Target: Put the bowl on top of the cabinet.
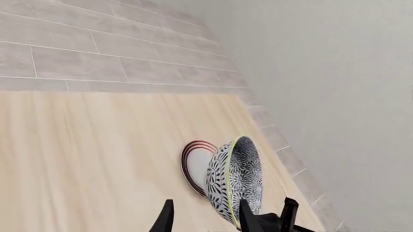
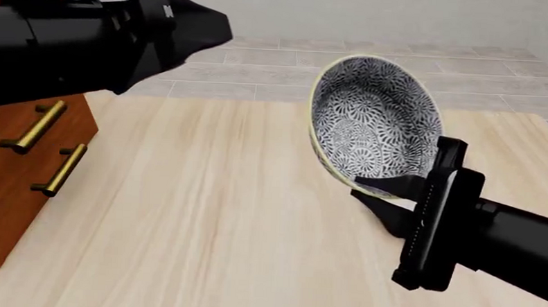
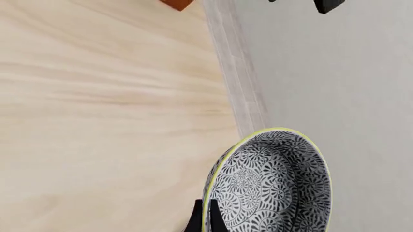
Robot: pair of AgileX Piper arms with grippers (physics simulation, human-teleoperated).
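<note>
Clockwise, by size.
Table: pale wood.
Cabinet: reddish-brown, brass handles, table's left edge.
Left gripper: fingers apart, nothing between them.
Right gripper: clamped on bowl's rim.
Bowl: tilted on edge, held above table.
Plate: red-ringed, behind bowl.

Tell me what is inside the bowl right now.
Nothing shows inside the bowl, only its black swirl pattern. It is tilted on edge, its rim pinched by the right end effector. One finger covers a small strip of the inner wall near the rim.
</note>
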